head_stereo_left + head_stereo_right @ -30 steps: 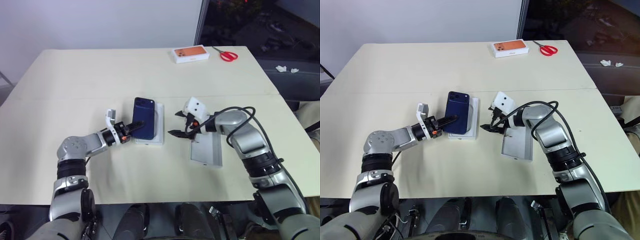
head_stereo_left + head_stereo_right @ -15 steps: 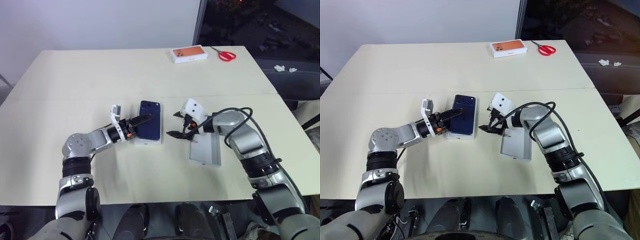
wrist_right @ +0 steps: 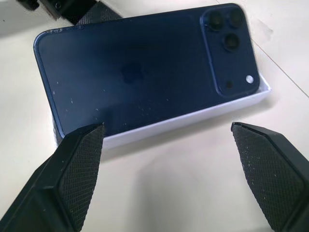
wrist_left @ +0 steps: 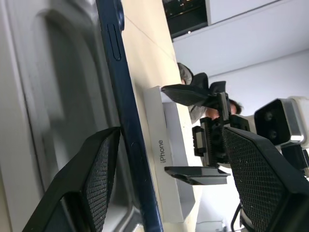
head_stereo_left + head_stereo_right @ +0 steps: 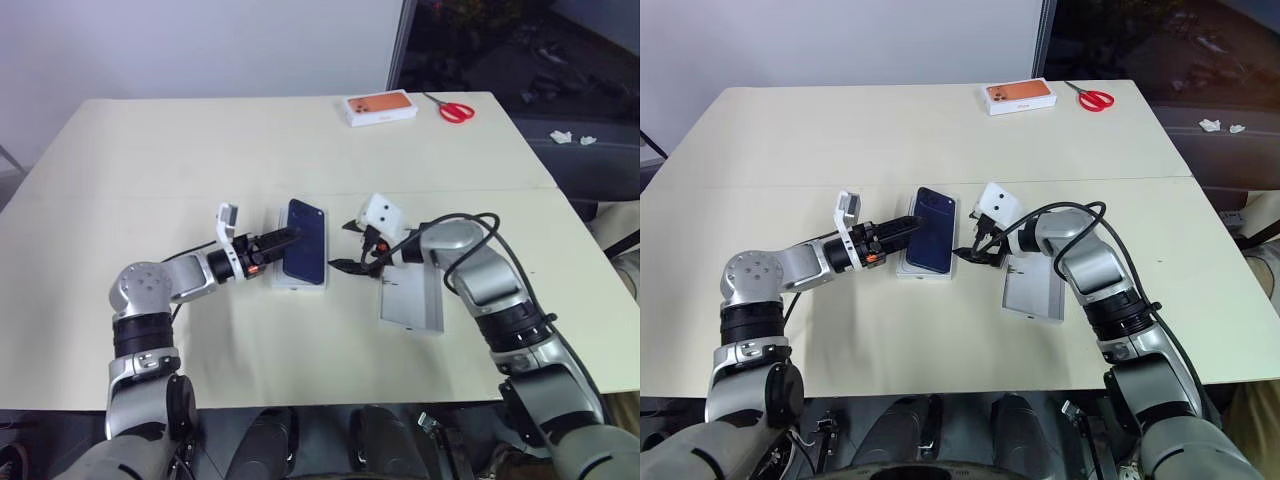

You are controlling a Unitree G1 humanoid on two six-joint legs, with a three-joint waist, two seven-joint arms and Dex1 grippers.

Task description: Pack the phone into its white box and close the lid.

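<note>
The dark navy phone lies back-up on the white box, camera cluster at the far end. Whether it sits fully down in the box I cannot tell. My left gripper is open at the phone's left long edge, and that edge runs between its fingers, close to one pad. My right gripper is open just right of the box, pointing at the phone, with nothing between its fingers. The lid lies on the table under my right forearm.
A small box with an orange phone picture and red scissors lie at the table's far edge. A seam crosses the table ahead of the box. The table ends at the right, with dark floor beyond.
The left gripper has opened and let go of the phone, which it held tilted over the box. The phone now lies flatter and further right on the box.
</note>
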